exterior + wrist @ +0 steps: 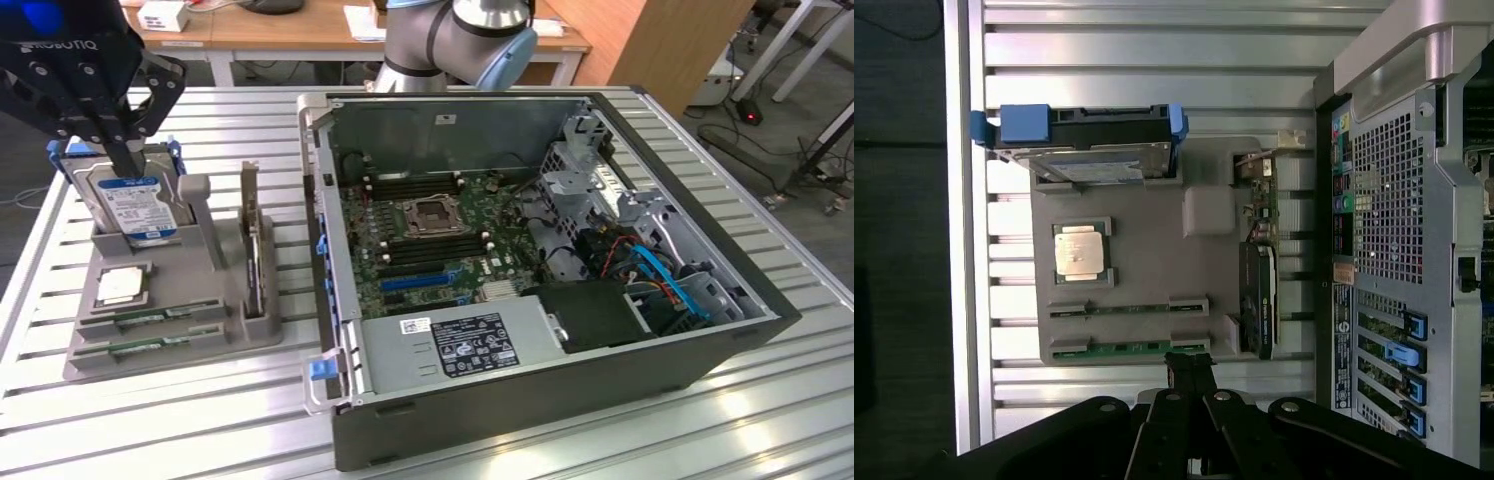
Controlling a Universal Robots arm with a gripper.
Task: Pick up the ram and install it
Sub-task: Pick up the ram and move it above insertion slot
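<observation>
Two green ram sticks lie on edge in slots of a grey holder (200, 345): one ram stick (163, 317) (1129, 309) and a second (150, 347) (1122, 348) closer to the holder's near edge. My gripper (128, 165) (1190, 364) hangs high above the holder, shut, with nothing between its fingers. In the exterior view its tips overlap the upright hard drive. In the wrist view the closed tips sit just past the holder's edge, beside the second stick.
The holder also carries a silver hard drive with a blue label (134, 205), a CPU (120, 287) and a dark upright expansion card (251, 240). An open computer case (747, 340) with its motherboard (427, 235) stands at the exterior view's right. Everything rests on a slatted metal table (160, 420).
</observation>
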